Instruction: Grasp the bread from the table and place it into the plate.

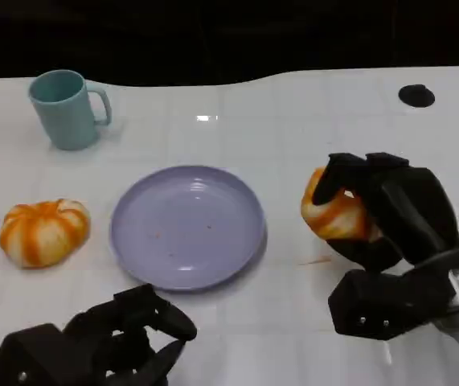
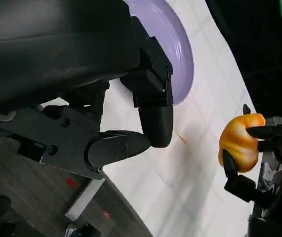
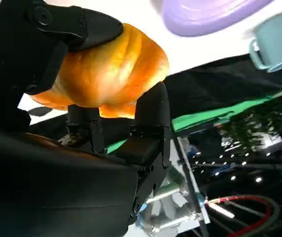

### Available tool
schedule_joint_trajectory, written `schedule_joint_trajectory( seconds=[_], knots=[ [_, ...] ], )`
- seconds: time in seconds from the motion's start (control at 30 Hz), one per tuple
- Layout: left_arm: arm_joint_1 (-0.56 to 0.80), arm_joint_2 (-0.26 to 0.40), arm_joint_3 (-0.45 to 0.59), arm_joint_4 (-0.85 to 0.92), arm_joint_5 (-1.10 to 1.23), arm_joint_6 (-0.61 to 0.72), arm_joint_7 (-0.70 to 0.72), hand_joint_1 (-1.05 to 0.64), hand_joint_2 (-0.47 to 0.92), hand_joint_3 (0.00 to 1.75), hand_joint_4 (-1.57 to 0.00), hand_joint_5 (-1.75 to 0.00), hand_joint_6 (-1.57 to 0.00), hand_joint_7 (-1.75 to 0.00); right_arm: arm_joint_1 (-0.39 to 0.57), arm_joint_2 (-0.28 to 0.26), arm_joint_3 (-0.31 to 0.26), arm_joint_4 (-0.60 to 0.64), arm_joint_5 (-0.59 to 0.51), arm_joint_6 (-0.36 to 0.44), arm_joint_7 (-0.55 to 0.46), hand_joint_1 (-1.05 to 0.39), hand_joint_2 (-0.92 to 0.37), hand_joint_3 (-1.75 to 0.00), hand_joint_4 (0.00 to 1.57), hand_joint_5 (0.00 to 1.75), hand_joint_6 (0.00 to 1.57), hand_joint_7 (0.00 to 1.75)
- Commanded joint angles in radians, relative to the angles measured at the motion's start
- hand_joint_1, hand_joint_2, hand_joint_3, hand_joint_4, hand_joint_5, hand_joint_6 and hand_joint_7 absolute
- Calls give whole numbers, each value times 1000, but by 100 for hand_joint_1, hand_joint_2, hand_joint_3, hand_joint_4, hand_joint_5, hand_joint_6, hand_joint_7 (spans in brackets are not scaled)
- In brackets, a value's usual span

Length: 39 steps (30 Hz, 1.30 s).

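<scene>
Nearest the head camera, the left hand point(image 1: 124, 338) sits low at the table's near edge, just in front of the plate, its black fingers curled loosely inward with nothing between them. In the left wrist view the same hand point(image 2: 131, 123) shows its fingers point(image 2: 155, 123) bent close together above the white tabletop, beside the plate's rim; whether they are fully closed is hard to judge from that angle.

The right hand point(image 1: 390, 233) is on the right side of the table and holds a bread roll point(image 1: 335, 213), an orange-glazed bun with pale seams. Its fingers wrap over the top and far side of the roll, with the thumb beneath. The right wrist view shows the roll point(image 3: 106, 74) clamped between the black fingers point(image 3: 71, 24) above and below. The roll is to the right of the lavender plate point(image 1: 187, 227), near its rim but not over it, and it looks lifted off the table.

The plate lies at the table's centre with only a few crumbs in it. A second bread roll point(image 1: 44, 232) rests on the table to the left of the plate, apart from it. A teal mug point(image 1: 67, 108) stands upright at the far left, handle towards the right
</scene>
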Motion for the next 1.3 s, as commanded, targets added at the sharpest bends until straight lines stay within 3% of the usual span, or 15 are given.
schedule_joint_trajectory(
  seconds=[0.03, 0.37, 0.63, 1.0, 1.2, 1.3],
  knots=[
    [3, 7, -3, -2, 10, -4, 7, -25, 79, 68, -68, -175, -61, -132, -45, 23, 9, -4, 17, -23, 15, -11, -20, -144, 101, 175, 86, 153],
    [26, 2, -15, -22, 15, -4, 14, -23, 79, 69, -66, -175, -61, -132, -166, 124, 69, 119, -4, -81, -12, -14, -16, -154, 104, 175, 88, 148],
    [36, -1, -17, -39, 19, 14, 13, -24, 80, 67, -65, -175, -61, -132, -262, 206, 108, 256, -2, -105, -20, -18, -22, -148, 103, 175, 84, 159],
    [38, -8, -16, -35, 15, 10, 9, -24, 80, 66, -65, -175, -62, -131, -379, 328, 135, 487, 12, -106, -28, -22, -27, -145, 99, 175, 84, 148],
    [42, -12, -15, -38, 10, 12, 5, -25, 80, 66, -64, -175, -62, -130, -414, 376, 127, 576, 45, -85, -4, -15, -27, -135, 95, 175, 90, 118],
    [42, -12, -14, -35, 9, 9, 3, -25, 80, 66, -65, -175, -63, -130, -424, 388, 124, 603, 57, -62, 2, -15, -35, -115, 84, 175, 94, 90]
  ],
)
